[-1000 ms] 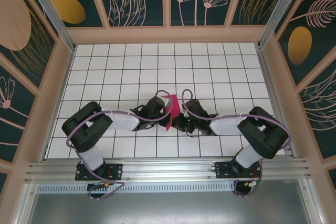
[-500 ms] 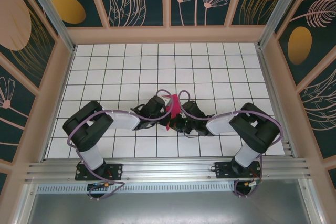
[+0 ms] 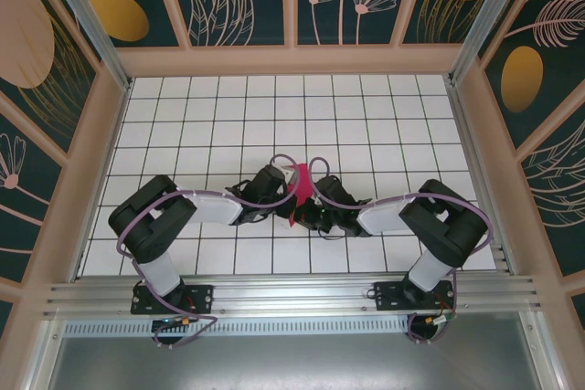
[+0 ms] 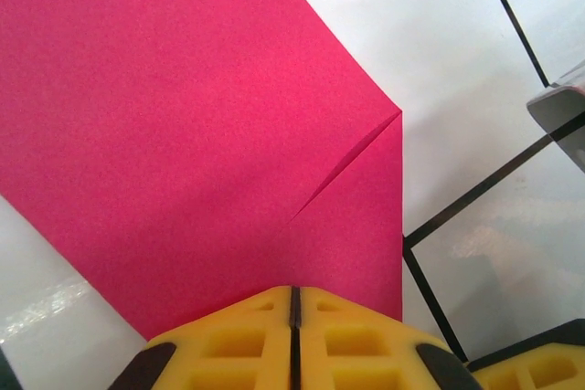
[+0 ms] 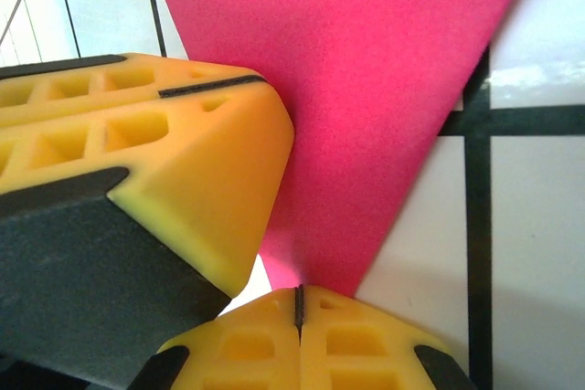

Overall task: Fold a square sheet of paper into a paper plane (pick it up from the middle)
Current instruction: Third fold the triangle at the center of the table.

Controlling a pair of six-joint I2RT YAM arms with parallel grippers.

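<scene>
Red paper sheet, partly folded: sat near the table's middle. Left fingers were clamped on one edge, right fingers on a corner. Handling: pull evenly, align edges before creasing.

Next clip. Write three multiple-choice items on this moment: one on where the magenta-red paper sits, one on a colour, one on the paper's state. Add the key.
1. Where is the thin magenta-red paper sheet?
A) mid-table, between the left hand and the right hand
B) in the far left corner
C) on the metal rail

2. The hands' finger pads are:
A) blue
B) yellow
C) white

3. The paper is:
A) flat and unfolded
B) crumpled into a ball
C) folded, with a flap edge showing

Key:
1 A: the top view shows it between the two wrists.
2 B: both wrist views show yellow pads.
3 C: the left wrist view shows a folded flap edge.
</scene>
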